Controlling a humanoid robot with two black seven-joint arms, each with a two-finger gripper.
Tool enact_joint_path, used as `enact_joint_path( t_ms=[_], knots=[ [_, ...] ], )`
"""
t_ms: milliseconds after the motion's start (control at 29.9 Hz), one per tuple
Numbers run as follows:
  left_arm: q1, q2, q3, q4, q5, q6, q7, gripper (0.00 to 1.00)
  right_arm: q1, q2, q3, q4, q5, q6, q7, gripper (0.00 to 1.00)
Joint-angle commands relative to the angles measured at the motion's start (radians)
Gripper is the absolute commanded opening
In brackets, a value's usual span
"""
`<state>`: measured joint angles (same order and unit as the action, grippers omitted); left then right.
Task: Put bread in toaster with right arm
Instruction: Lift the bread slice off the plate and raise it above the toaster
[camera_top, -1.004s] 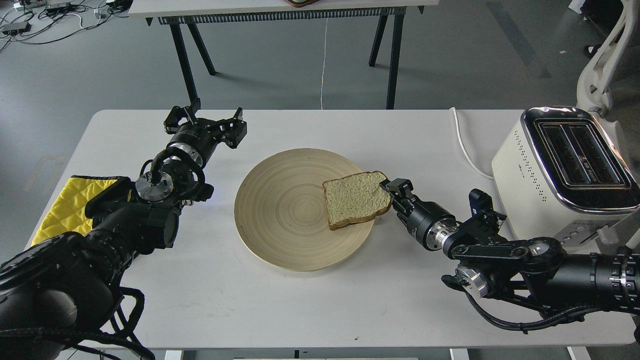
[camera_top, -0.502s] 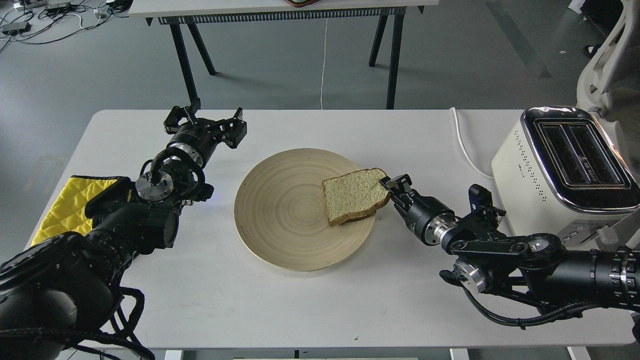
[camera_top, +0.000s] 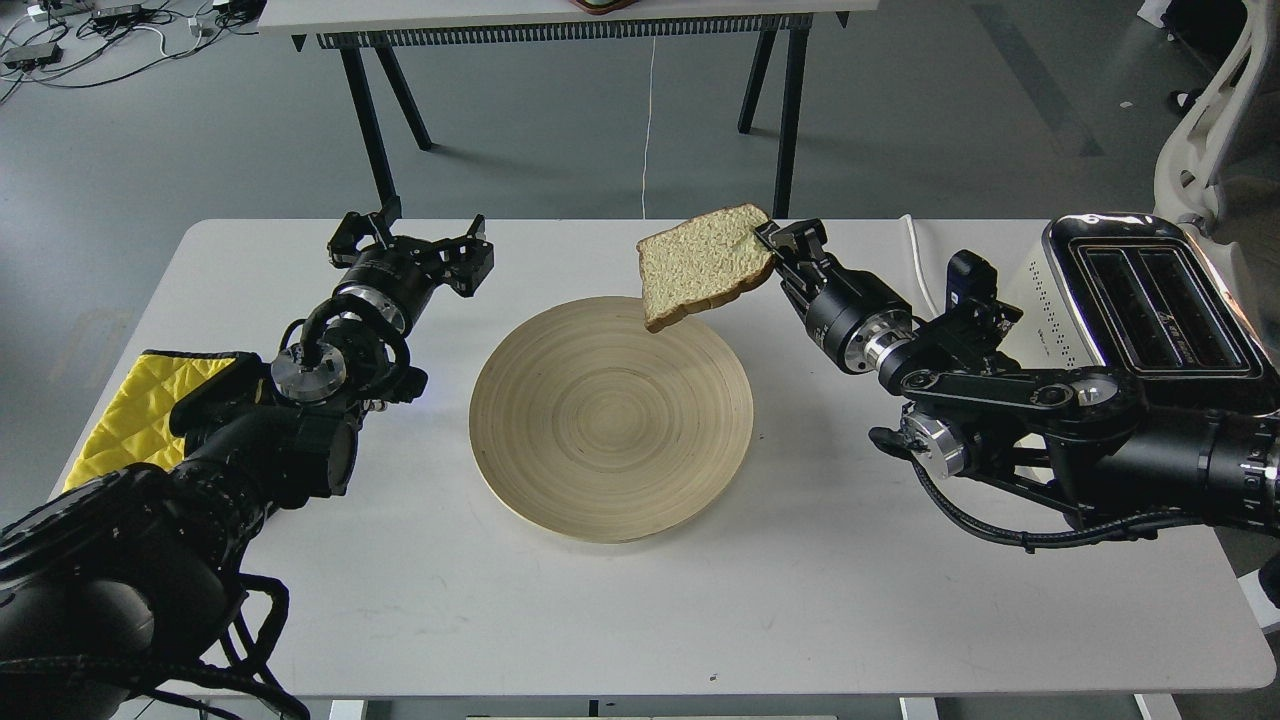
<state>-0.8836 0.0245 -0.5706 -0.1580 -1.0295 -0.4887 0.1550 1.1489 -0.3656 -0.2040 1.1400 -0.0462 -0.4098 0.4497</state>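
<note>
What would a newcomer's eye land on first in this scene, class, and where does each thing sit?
First, the bread, held in the air by the right gripper above the far edge of the round wooden plate at the table's middle. Next, the cream toaster with its chrome top at the table's right edge. Last, the yellow cloth at the left edge.

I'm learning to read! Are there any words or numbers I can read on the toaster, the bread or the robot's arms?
None can be read.
toaster: a small dark mark on its cream side, too small to read.
right gripper, holding the bread: no readable lettering.
left gripper: no lettering visible.
wooden plate: plain.
</note>
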Motion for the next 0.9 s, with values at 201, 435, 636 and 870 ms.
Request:
enact_joint_path(
  t_ms=[201,435,636,870],
  knots=[
    [0.0,0.0,0.0,0.0,0.0,0.0,0.0,1.0,0.359,-0.131,-0.358,0.052,0.064,-0.006,-0.025,0.0],
    [0.0,0.0,0.0,0.0,0.0,0.0,0.0,1.0,0.659,-0.18,-0.768,0.144,0.094,-0.053,-0.025,0.0],
    [0.0,0.0,0.0,0.0,0.0,0.0,0.0,1.0,0.88,-0.177,-1.101,0.242,0.101,-0.079,-0.022,0.0],
    [0.0,0.0,0.0,0.0,0.0,0.0,0.0,1.0,1.041,-0.153,-1.391,0.339,0.097,-0.079,-0.022,0.0]
  ],
)
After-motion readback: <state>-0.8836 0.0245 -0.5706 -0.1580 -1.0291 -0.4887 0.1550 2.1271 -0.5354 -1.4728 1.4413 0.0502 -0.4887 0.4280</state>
